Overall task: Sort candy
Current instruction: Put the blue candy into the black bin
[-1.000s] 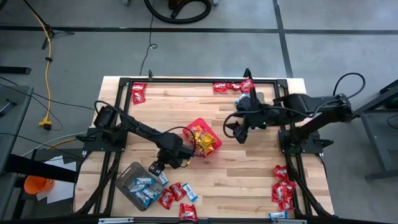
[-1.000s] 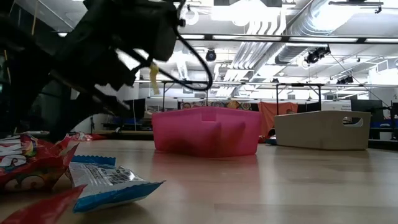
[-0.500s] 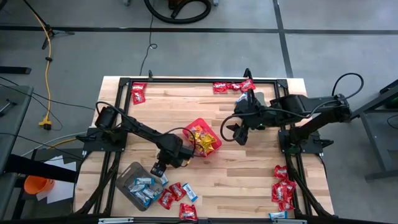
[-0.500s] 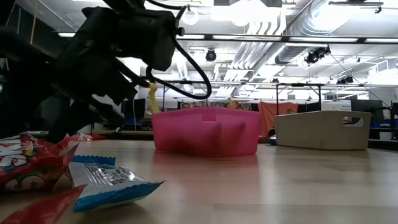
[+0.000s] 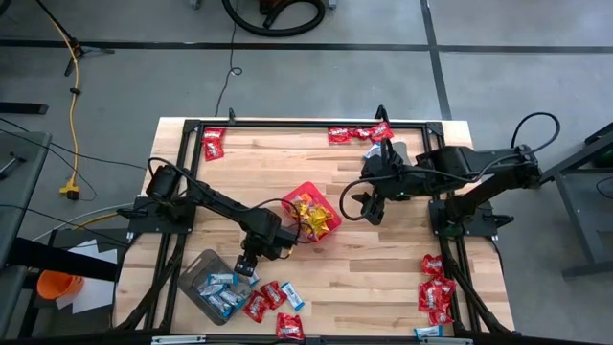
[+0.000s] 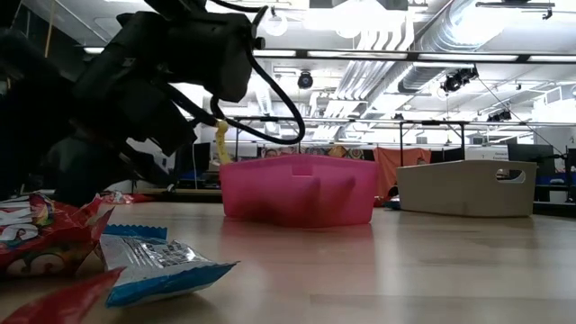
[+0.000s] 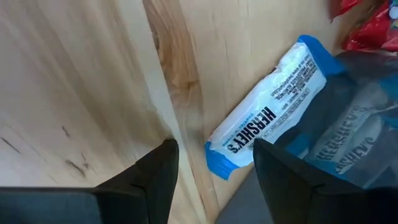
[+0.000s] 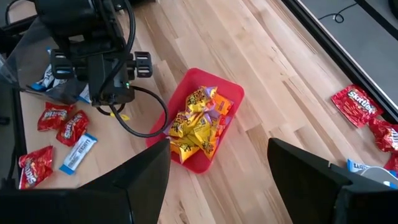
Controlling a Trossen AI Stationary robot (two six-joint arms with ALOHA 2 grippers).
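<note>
When we look down from above, our left gripper point(image 5: 245, 264) hangs low between the red bin point(image 5: 312, 213) and the grey tub point(image 5: 213, 284), and our right gripper point(image 5: 367, 205) floats just to the right of the red bin. Yellow candy point(image 5: 314, 217) fills the red bin, blue-and-white candy point(image 5: 220, 289) lies in the grey tub, and red candy point(image 5: 437, 289) sits in piles near the table's point(image 5: 383, 268) edges. From table height, we see a red packet point(image 6: 40, 234) and a blue-and-white packet point(image 6: 153, 264) up close, with the red bin behind them. Through our left wrist, both fingers point(image 7: 149, 180) stand wide apart with nothing between them, over 1 blue-and-white packet point(image 7: 268, 124) lying beside the tub's wall. Through our right wrist, those fingers point(image 8: 140, 180) are wide apart and hold nothing too, high above the red bin full of yellow candy.
</note>
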